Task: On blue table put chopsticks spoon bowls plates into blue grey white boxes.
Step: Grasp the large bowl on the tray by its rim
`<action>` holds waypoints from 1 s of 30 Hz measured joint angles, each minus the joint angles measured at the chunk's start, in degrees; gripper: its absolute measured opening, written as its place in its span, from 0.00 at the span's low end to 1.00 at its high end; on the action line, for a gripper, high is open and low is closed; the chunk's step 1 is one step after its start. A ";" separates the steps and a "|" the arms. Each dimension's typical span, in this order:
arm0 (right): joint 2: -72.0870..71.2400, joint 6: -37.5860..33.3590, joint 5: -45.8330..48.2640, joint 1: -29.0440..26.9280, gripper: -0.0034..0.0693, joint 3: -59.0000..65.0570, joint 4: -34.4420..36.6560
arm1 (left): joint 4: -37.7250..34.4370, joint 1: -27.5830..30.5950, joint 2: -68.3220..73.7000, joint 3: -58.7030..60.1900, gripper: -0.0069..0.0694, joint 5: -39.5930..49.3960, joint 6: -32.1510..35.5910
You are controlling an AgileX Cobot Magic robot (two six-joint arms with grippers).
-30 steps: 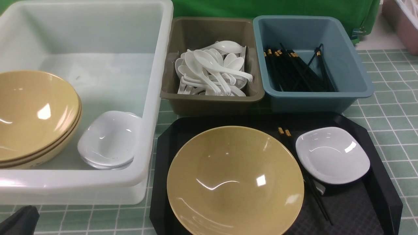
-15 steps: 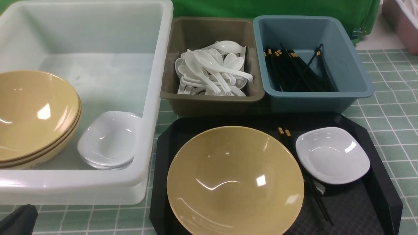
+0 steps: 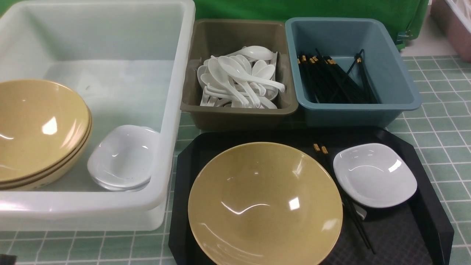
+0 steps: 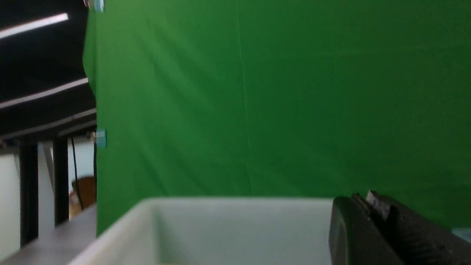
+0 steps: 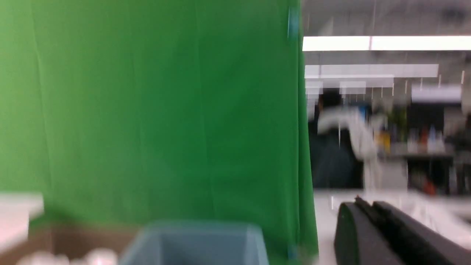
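On the black tray (image 3: 423, 221) sit a tan bowl (image 3: 265, 204), a small white plate (image 3: 375, 175) and a pair of black chopsticks (image 3: 358, 228) that runs partly under the plate. The white box (image 3: 176, 110) holds stacked tan bowls (image 3: 36, 129) and white plates (image 3: 123, 158). Several spoons (image 3: 239, 79) fill the grey box (image 3: 239, 110), and several chopsticks (image 3: 331, 81) lie in the blue box (image 3: 401, 84). My left gripper (image 4: 362, 200) is shut and empty, raised in front of the white box (image 4: 220, 206). My right gripper (image 5: 362, 204) has its fingers together, empty, raised and tipped up.
The blue table (image 3: 441, 129) shows to the right of the tray and in a strip along the front. A green backdrop (image 3: 312, 9) hangs behind the boxes. A pinkish bin (image 3: 454, 25) stands at the far right.
The dark tip of my left gripper at the front view's lower left corner has moved almost out of the picture. Nothing on the table has moved.
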 joint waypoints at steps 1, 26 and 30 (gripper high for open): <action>0.00 1.60 -2.21 0.00 0.17 0.00 -0.05 | 0.00 0.00 0.00 0.00 0.09 -3.30 0.00; 13.07 3.57 21.93 0.00 0.11 -25.59 -5.98 | -2.57 0.00 13.93 -29.34 0.09 12.45 -5.90; 22.36 1.79 34.82 0.58 0.11 -25.79 -5.93 | -4.91 -1.72 25.77 -30.98 0.09 22.38 -10.69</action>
